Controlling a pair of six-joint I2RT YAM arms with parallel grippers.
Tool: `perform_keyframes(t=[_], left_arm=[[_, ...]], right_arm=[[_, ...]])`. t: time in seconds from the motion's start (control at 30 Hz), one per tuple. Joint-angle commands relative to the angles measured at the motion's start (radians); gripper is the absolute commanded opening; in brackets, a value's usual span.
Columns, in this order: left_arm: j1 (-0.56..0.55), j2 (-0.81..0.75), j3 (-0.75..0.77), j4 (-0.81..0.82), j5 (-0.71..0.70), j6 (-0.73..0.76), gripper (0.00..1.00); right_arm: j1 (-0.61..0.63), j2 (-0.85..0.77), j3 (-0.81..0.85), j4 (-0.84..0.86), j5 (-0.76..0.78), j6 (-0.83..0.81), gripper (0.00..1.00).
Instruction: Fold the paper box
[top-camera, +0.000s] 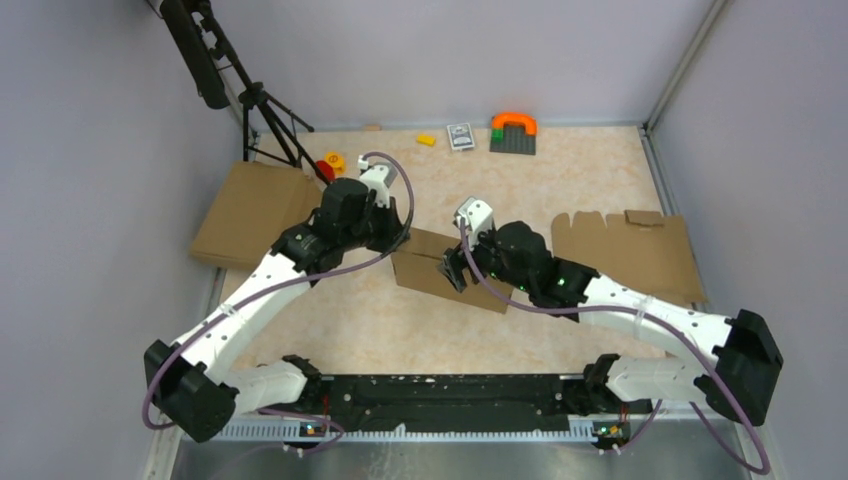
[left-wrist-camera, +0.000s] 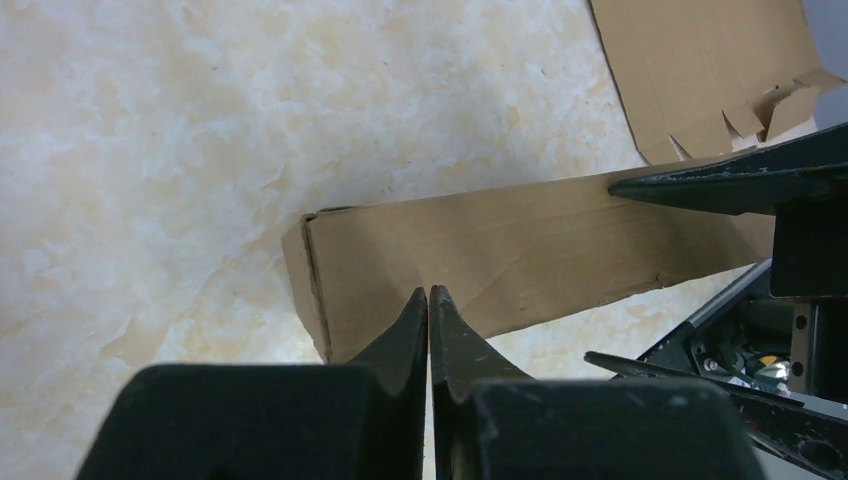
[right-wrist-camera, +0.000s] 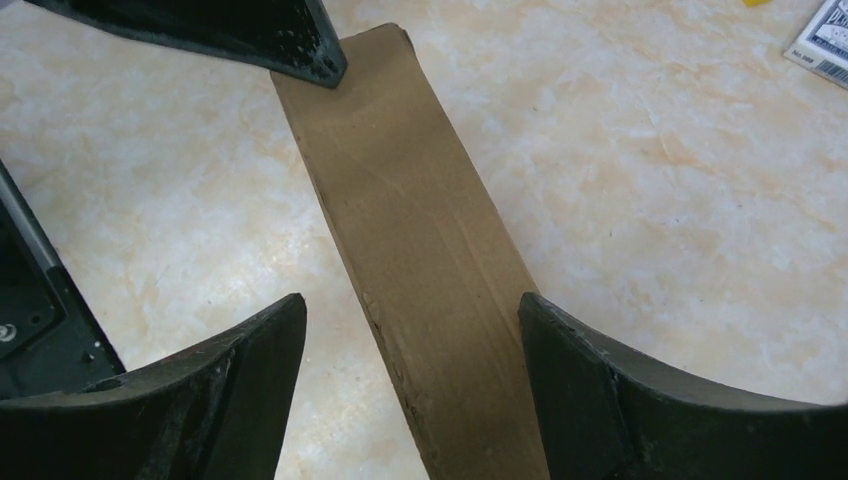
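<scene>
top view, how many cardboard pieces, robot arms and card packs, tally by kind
cardboard pieces: 3, folded box, left piece, notched right piece
robot arms: 2, left arm, right arm
card pack: 1
total: 6

Left tool (left-wrist-camera: 428, 292) bars the paper box (left-wrist-camera: 520, 245) at its end.

We see a marbled beige table (top-camera: 600, 170), the folded paper box (top-camera: 420, 270) at its middle, flat cardboard sheets (top-camera: 245, 210) on the left, a notched cardboard blank (top-camera: 620, 250) on the right, a card pack (top-camera: 461, 135), yellow brick (top-camera: 427, 139) and grey plate (top-camera: 512, 143) along our far edge
</scene>
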Motion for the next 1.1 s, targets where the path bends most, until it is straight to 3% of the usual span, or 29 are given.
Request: perform_keyframes(t=[0.0,0.23,0.43,0.53,0.67,0.87,1.07], left_arm=[[-0.008,0.039,-0.011,0.063,0.027,0.002,0.00],[-0.007,0.051,-0.087,0.079,-0.013,-0.013,0.00],[-0.006,0.052,-0.109,0.107,0.014,-0.015,0.00],[-0.006,0.053,-0.107,0.109,0.021,-0.006,0.00],[-0.006,0.049,-0.108,0.110,0.016,-0.001,0.00],[-0.006,0.046,-0.104,0.111,0.018,0.004,0.00],[-0.006,0.047,-0.112,0.124,0.031,-0.002,0.00]], right_arm=[[-0.017,-0.003,0.040,-0.179,-0.022,0.101,0.77],[-0.019,-0.033,0.116,-0.253,0.080,0.175,0.77],[-0.088,-0.102,0.196,-0.438,0.136,0.390,0.66],[-0.138,-0.189,0.171,-0.496,0.100,0.480,0.48],[-0.247,-0.297,0.130,-0.498,-0.022,0.557,0.00],[-0.374,-0.296,0.105,-0.387,-0.325,0.705,0.00],[-0.478,-0.337,-0.145,-0.025,-0.605,0.978,0.00]])
